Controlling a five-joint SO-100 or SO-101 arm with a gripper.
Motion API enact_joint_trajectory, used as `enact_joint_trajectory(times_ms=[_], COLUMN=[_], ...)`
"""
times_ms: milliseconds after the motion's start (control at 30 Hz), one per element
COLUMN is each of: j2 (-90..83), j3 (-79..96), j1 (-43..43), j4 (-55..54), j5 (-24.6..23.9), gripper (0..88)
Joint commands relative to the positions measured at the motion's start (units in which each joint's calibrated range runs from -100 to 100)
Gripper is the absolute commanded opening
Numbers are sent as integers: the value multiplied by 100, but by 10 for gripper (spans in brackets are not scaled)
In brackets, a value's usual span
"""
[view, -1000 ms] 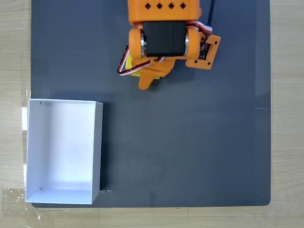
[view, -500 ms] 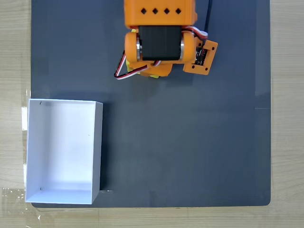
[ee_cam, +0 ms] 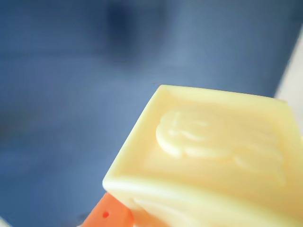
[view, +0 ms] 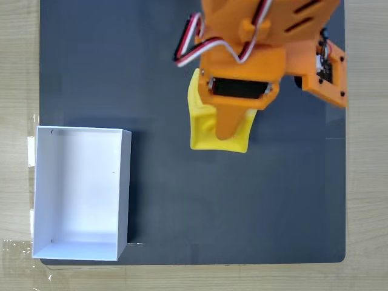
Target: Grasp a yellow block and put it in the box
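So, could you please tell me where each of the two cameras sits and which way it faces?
Fixed view: mounted above, looking straight down on the dark grey mat, the white rectangular open-topped box at left and the orange arm, whose gripper holds the bright yellow plastic block.
Wrist view: rides on the gripper, looking along it at the block's face close up, blurred mat behind; an orange gripper part shows at the bottom edge.
Shared: the yellow block and the mat.

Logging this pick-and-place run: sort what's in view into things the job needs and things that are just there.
Needed for the job:
- yellow block, held in the gripper
- white box, open-topped, nothing in it

Just there:
- dark mat
- wooden tabletop
- clear tape by the box
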Motion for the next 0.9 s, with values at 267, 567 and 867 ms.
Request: enact_joint_trajectory(times_ms=[267,567,867], j2=[-166,1394,2351], j3=[-1119,-1209,-1209], j1=[1926,2751,2751], j4=[-3072,-4058,-4189], j5=[31,456,608], gripper=[178,178,178])
